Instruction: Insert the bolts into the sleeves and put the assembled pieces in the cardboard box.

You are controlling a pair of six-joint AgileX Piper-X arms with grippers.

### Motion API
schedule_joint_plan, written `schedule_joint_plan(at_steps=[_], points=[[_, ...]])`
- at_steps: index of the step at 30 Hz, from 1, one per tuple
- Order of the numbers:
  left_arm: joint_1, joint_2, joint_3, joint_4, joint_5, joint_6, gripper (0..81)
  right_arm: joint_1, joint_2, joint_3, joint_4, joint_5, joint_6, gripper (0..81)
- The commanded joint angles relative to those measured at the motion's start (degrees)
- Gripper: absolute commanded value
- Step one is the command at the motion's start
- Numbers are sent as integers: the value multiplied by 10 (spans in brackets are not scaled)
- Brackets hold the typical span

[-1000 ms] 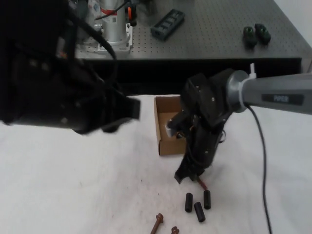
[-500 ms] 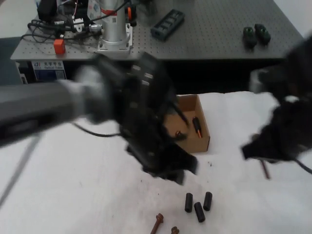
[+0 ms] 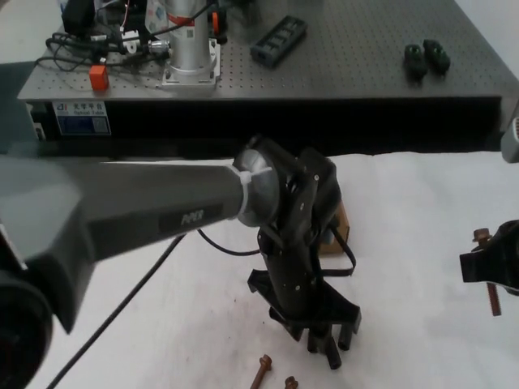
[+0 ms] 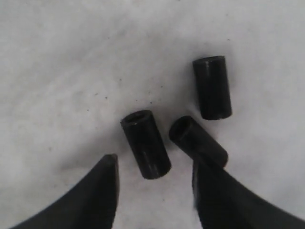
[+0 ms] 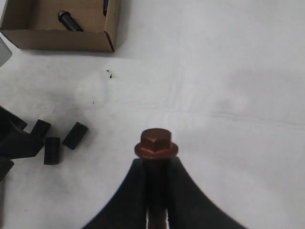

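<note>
Three black sleeves (image 4: pixel 145 143) lie close together on the white cloth. My left gripper (image 4: pixel 155 164) hangs open just above them, one finger on either side of the nearest sleeve. From behind, the left gripper (image 3: pixel 312 312) covers only the back ends of the sleeves (image 3: pixel 331 352). My right gripper (image 5: pixel 156 164) is shut on a copper bolt (image 5: pixel 156 144), head up, held above the cloth at the far right (image 3: pixel 489 271). The cardboard box (image 5: pixel 57 40) holds an assembled piece (image 5: pixel 69 21). In the high view the left arm hides most of the box (image 3: pixel 343 220).
Two loose copper bolts (image 3: pixel 261 373) lie at the cloth's front edge, left of the sleeves. A dark perforated bench (image 3: pixel 365 57) with gear stands behind the cloth. White cloth lies bare between the sleeves and the right gripper.
The left arm has swung in from the left and come down over the sleeves. The right arm has pulled away from the box to the far right, carrying the bolt.
</note>
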Motion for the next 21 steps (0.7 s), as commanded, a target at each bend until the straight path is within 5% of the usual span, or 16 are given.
schedule_joint_plan(at_steps=[1, 11, 15, 21], points=[[-2, 9, -9, -8, -13, -3, 356, -3, -4, -2, -4, -2, 0, 24], [-2, 34, -11, -17, -12, -16, 245, -3, -4, -2, -3, -2, 0, 24], [-2, 36, -14, -30, -7, -7, 45, -3, -4, -2, -4, -15, 0, 24], [-2, -27, -13, -25, 1, -6, 7, -3, -16, -2, -60, -139, 44, 24]])
